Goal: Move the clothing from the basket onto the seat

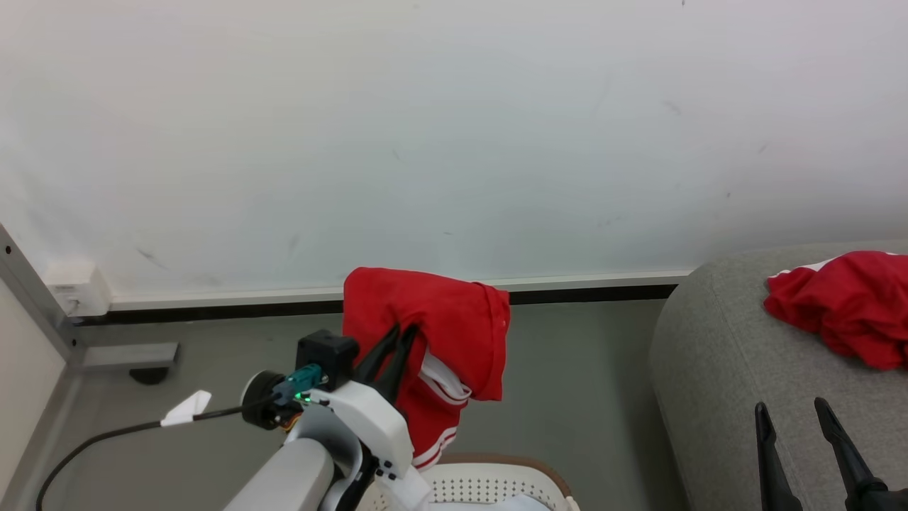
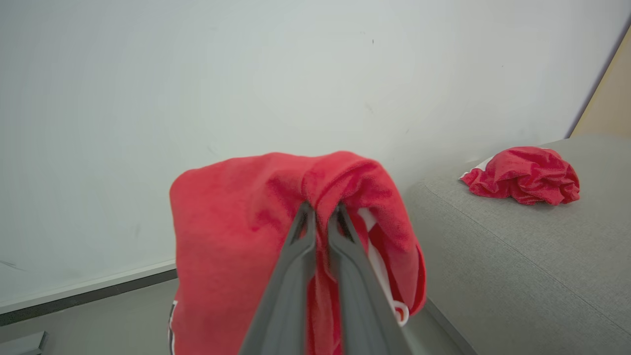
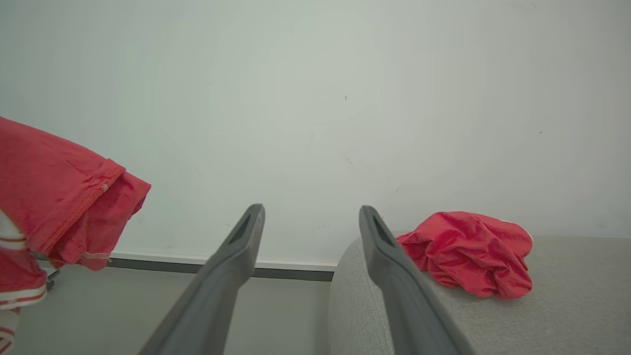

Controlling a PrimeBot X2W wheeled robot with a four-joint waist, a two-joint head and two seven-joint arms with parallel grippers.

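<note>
While clothing (image 1: 454, 312) hangs above basket (image 1: 482, 490) (left claw (image 1: 399, 331) pinching), padding (image 1: 521, 502) inside.

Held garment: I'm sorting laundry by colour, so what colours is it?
Held garment: bright red with white stripes; head view shows it best.

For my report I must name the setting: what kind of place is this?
Probably a sparse indoor room, perhaps a home-like test space: a grey sofa seat, a laundry basket, a plain white wall.
</note>
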